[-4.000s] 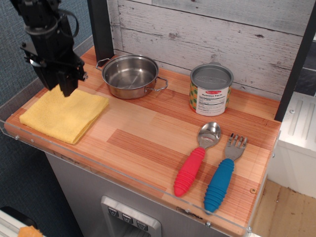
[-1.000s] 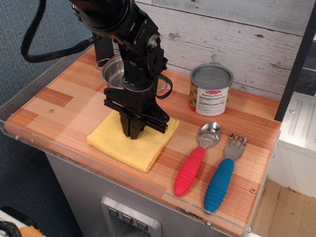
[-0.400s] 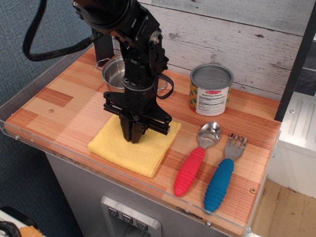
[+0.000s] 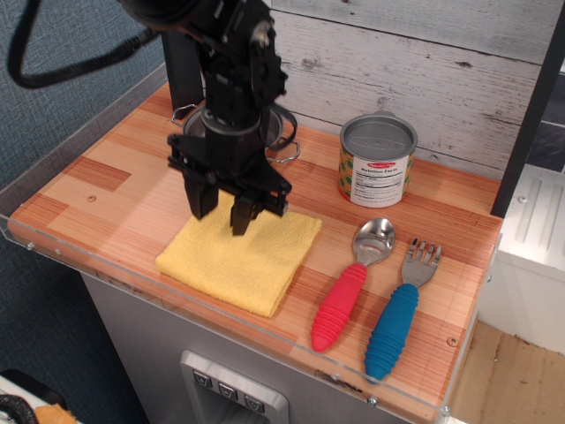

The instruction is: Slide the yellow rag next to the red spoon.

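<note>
Yellow rag (image 4: 240,257) lying flat on the wooden counter (image 4: 97,181), just left of the red spoon (image 4: 351,283) — not touching it. Gripper (image 4: 222,212) above the rag's rear edge — jaws spread, holding nothing.

Single high front view, angled down, near wooden counter (image 4: 265,221)

"Nutrition Facts" above smaller print on the can (image 4: 377,162) label only.
</note>
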Tool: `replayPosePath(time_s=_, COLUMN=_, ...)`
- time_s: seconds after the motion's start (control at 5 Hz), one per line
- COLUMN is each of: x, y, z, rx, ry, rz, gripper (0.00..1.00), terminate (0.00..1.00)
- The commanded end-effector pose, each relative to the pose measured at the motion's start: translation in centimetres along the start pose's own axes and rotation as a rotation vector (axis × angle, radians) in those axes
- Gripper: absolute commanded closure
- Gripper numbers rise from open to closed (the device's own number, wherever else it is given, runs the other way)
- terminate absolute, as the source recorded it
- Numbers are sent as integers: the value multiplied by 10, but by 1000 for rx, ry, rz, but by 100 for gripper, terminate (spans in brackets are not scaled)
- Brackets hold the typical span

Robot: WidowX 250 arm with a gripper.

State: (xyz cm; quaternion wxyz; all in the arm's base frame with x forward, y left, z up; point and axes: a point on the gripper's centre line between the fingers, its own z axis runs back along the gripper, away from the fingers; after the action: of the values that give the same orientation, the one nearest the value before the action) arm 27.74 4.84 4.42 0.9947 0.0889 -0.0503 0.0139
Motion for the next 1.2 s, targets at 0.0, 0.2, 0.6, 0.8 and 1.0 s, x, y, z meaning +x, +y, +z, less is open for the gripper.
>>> replayPosePath(time_s=0.0, x=12, y=16, z=41, rx=-25, ry=-93, rz=70, gripper=0, terminate=0)
replayPosePath(time_s=0.2, x=18, y=23, z=56, rx=-48, ry=-87, rz=95, gripper=0, terminate=0)
replayPosePath(time_s=0.6, x=37, y=15, z=81, rx=-103, ry=-163, rz=84, gripper=0, terminate=0)
replayPosePath(time_s=0.8, x=48, y=10, z=96, rx=-124, ry=-190, rz=99, gripper=0, terminate=0)
replayPosePath(time_s=1.0, x=61, y=-5, z=109, rx=-141, ry=-218, rz=106, gripper=0, terminate=0)
